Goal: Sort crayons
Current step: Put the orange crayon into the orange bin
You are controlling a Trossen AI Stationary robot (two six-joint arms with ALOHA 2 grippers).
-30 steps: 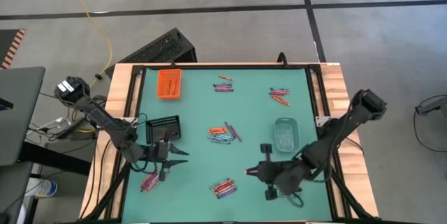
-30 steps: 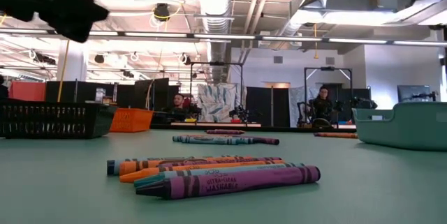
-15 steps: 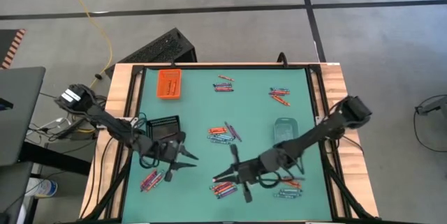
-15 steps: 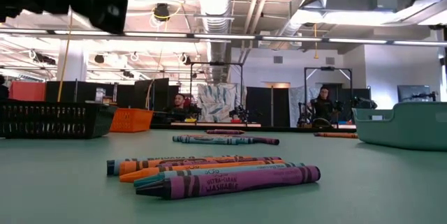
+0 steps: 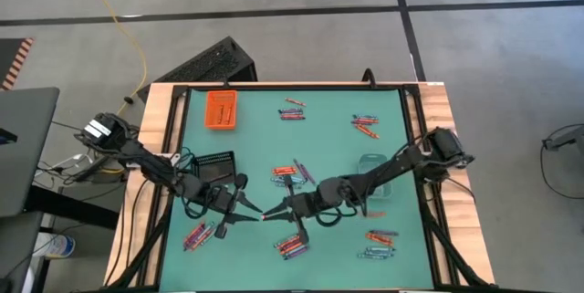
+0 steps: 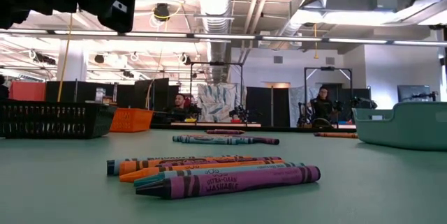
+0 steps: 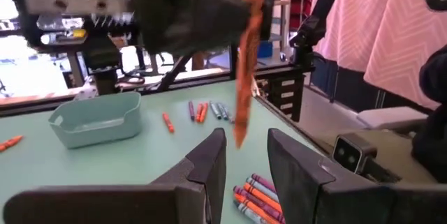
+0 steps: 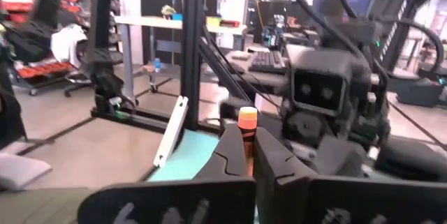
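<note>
Right claw pinches orange crayon, offering it between open, empty left claw mid-counter, likely a handover.

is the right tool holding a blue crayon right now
No, the right tool is shut on an orange crayon, whose orange tip sticks up between its fingers in the right wrist view.
</note>
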